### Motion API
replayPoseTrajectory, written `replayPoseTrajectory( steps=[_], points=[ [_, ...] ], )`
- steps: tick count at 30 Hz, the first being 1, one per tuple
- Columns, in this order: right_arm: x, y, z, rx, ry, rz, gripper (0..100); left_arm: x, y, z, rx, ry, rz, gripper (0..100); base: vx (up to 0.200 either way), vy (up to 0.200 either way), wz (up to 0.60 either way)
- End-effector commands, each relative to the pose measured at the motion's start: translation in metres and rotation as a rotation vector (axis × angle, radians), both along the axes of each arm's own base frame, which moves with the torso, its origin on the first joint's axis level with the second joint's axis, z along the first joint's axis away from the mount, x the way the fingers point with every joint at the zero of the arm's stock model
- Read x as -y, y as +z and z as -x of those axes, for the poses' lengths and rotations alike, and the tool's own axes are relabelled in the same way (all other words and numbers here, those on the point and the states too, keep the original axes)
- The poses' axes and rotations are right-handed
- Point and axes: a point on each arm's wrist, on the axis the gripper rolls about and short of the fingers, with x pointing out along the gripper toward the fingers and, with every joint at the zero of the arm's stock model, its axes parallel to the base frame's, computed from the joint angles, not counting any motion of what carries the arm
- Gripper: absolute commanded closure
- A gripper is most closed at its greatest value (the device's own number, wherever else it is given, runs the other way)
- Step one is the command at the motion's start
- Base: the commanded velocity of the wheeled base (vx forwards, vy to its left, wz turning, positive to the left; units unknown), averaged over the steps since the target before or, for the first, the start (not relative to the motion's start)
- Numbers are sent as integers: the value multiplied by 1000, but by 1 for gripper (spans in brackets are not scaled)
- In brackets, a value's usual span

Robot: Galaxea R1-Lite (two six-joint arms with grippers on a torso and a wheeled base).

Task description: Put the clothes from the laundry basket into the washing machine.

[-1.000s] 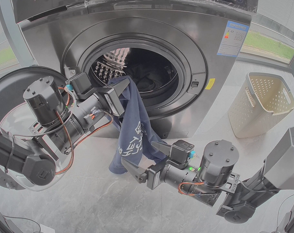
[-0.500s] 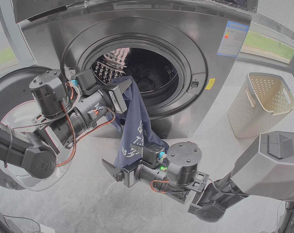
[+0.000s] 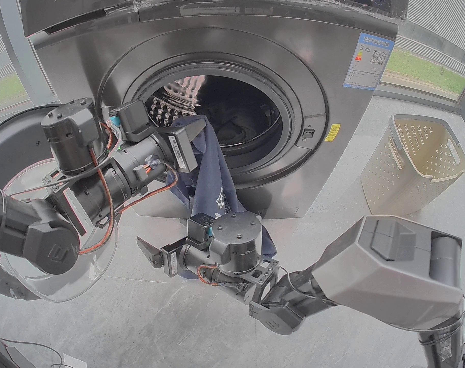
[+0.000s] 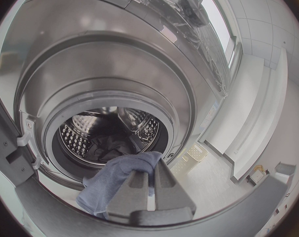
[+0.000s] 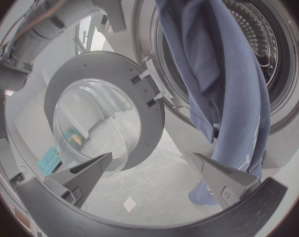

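My left gripper point(image 3: 197, 127) has its fingers pressed together on the top of a navy shirt point(image 3: 214, 185), at the near-left lip of the washing machine point(image 3: 304, 62) opening. Most of the shirt hangs outside, down the front panel toward the floor. My right gripper point(image 5: 149, 158) sits low by the hanging tail, fingers spread wide and holding nothing. The cloth lies toward one finger, not squarely between them. The laundry basket point(image 3: 414, 164) stands well apart on the right.

My worry is that if I release now, the hanging weight would likely drag the whole shirt out onto the floor. A right-hand close from here could catch only an edge, or miss. When I lift the tail, loose cloth could also snag on the hinge of the open door point(image 3: 23, 139).
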Motion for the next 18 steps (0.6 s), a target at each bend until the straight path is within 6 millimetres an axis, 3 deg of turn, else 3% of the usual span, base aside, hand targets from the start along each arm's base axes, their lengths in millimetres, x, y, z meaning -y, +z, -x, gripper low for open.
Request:
replayPoseTrajectory(
  steps=[1,8,15,18],
  points=[
    [-6,-37,-27,-26,-39,32,0,-6,16,10,31,1,20,100,0,0,0],
    [5,-51,-51,-32,-109,52,0,-10,19,15,33,4,21,100,0,0,0],
    [53,-46,-94,1,-274,86,0,-16,20,21,26,9,17,100,0,0,0],
    [67,-39,-101,14,-306,91,0,-17,20,23,28,9,18,100,0,0,0]
  ],
)
